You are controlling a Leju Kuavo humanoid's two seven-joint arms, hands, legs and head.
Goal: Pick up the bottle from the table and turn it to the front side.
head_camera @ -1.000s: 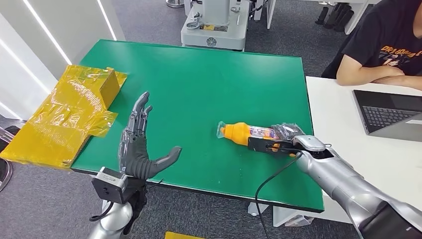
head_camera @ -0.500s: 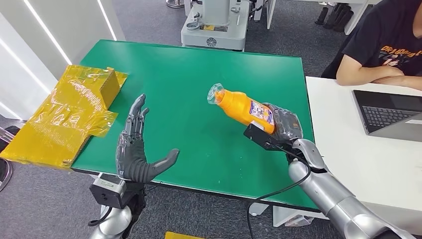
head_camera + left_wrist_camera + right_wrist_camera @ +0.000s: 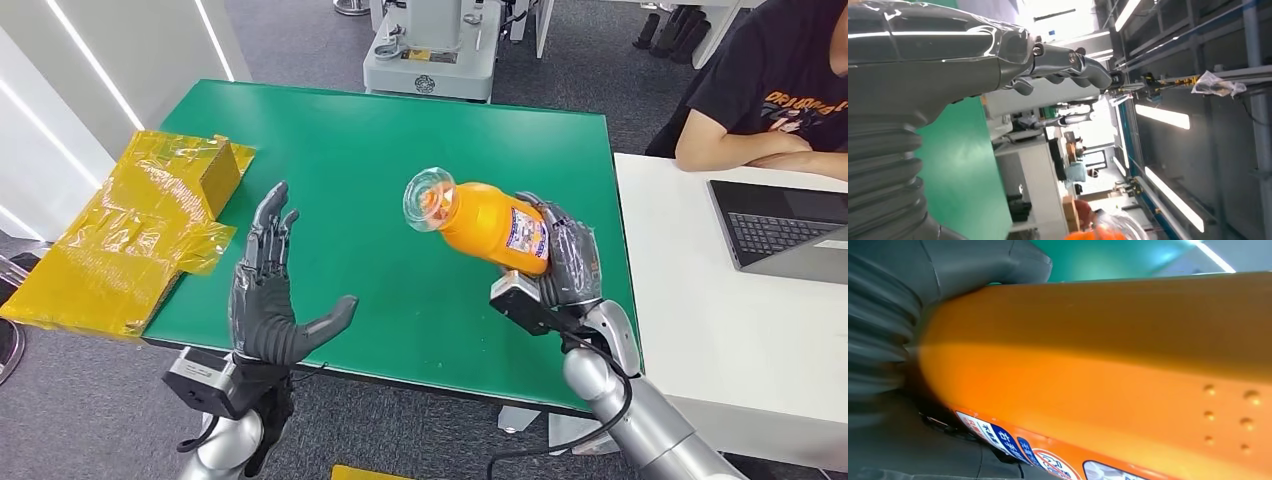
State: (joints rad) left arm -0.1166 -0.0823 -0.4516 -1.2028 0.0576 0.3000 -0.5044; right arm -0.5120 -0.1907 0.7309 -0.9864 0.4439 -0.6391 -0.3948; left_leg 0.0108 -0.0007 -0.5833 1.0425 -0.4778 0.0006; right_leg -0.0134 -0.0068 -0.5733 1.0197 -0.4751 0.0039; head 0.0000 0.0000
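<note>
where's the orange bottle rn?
In the head view, the orange plastic bottle is off the green table, held by the right hand over the table's right half, its clear cap tilted toward the camera.

I see a green table point(image 3: 330, 150) on a grey carpeted floor point(image 3: 300, 40). Over its left edge lies a heap of yellow sheeting with a yellow box point(image 3: 150, 215). Beyond the far edge stands a pale grey machine base point(image 3: 432, 55). A white desk point(image 3: 740, 300) butts against the table's right edge, with an open laptop point(image 3: 785, 228) near its far right; a person in a black shirt point(image 3: 770, 85) leans folded arms on the desk. At far left I make out a white wall panel with bright light strips point(image 3: 70, 60). From the left wrist camera I see long ceiling lights point(image 3: 1162, 116).
</note>
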